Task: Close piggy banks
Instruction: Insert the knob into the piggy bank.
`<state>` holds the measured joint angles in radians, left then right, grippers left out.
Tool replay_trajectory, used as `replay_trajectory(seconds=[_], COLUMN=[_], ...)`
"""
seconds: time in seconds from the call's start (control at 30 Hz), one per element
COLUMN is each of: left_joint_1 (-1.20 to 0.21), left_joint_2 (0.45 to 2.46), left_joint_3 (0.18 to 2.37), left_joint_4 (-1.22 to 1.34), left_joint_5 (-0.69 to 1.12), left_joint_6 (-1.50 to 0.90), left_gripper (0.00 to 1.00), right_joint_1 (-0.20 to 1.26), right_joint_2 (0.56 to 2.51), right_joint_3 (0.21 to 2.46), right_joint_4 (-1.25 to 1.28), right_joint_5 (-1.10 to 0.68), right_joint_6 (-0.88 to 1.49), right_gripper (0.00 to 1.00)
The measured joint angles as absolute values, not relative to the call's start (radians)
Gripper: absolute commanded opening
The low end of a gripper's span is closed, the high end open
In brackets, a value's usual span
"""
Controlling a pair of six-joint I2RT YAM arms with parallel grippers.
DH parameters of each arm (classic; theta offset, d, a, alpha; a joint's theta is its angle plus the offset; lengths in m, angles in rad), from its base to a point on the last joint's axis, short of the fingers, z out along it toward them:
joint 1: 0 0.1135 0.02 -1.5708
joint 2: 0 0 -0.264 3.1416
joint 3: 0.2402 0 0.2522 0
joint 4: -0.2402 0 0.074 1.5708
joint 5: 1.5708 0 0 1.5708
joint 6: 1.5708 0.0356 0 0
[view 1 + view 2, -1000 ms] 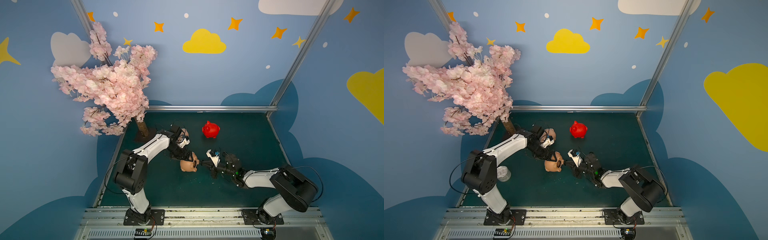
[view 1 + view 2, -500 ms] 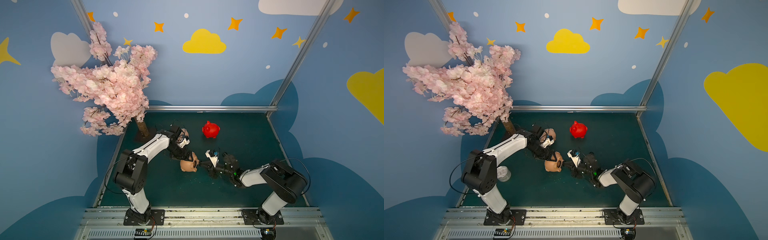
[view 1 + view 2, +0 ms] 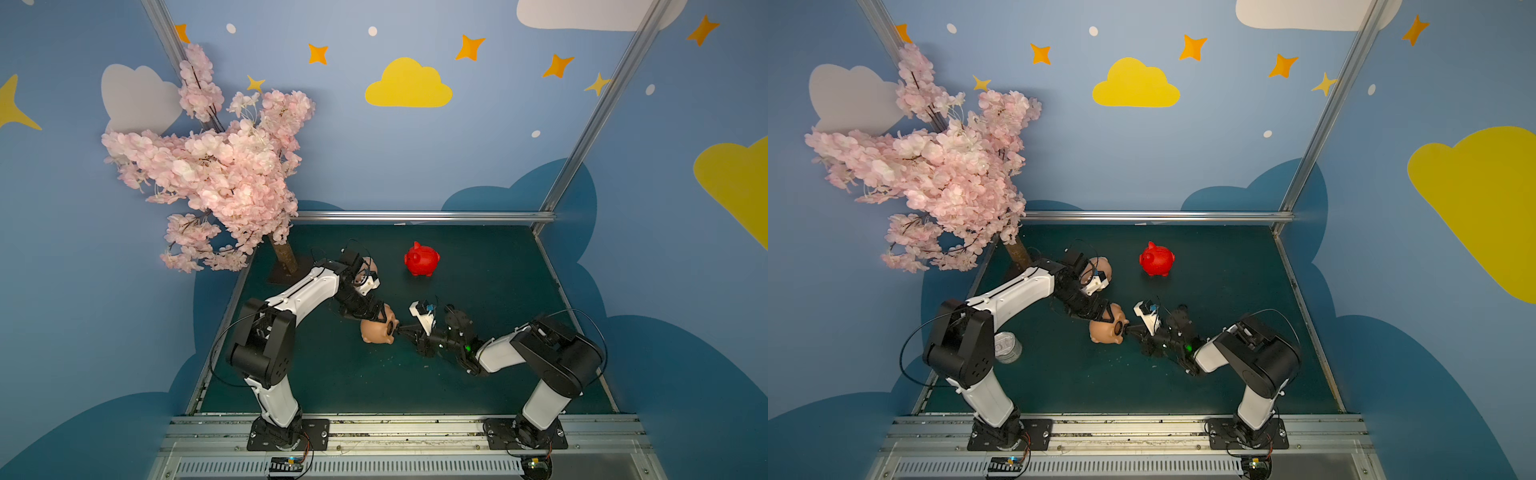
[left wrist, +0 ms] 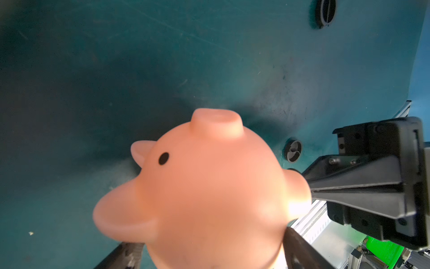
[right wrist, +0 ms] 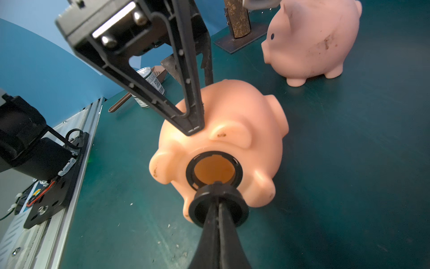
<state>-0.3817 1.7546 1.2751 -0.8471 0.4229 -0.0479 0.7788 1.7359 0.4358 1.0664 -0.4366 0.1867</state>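
The right end effector (image 5: pixel 218 200) is pressed together on a black ring-shaped plug (image 5: pixel 197 206), just before the open, black-rimmed round hole in the belly of the tipped piggy bank (image 5: pixel 232 121). This smooth, matte peach plastic pig lies on its side mid-surface, clamped between the ribbed black fingers (image 5: pixel 186 93) of the left end effector (image 3: pixel 378 319). A second peach piggy bank (image 5: pixel 314 39), scuffed, stands upright behind; the glossy red piggy bank (image 3: pixel 422 259) stands farther back. The surface (image 3: pixel 478 374) is dark teal, scratched and crumb-flecked. Blue walls (image 3: pixel 415 166) carry yellow clouds and stars; a pink blossom tree (image 3: pixel 220 166) fills one corner.
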Motion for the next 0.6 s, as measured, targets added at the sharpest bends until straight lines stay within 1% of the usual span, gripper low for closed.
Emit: replay_trajectory(seconds=[0.6], left_joint_1=[-0.381], left_joint_2=[1.756], left_joint_3=[1.275], left_joint_4=[-0.847], left_joint_5=[0.427], left_joint_6=[-0.048], left_gripper=[0.90], right_joint_1=[0.779], right_joint_2=[1.793], right_joint_3=[0.461], right_joint_4=[1.108], right_joint_5=[-0.461], right_joint_6=[0.208], right_gripper=[0.00])
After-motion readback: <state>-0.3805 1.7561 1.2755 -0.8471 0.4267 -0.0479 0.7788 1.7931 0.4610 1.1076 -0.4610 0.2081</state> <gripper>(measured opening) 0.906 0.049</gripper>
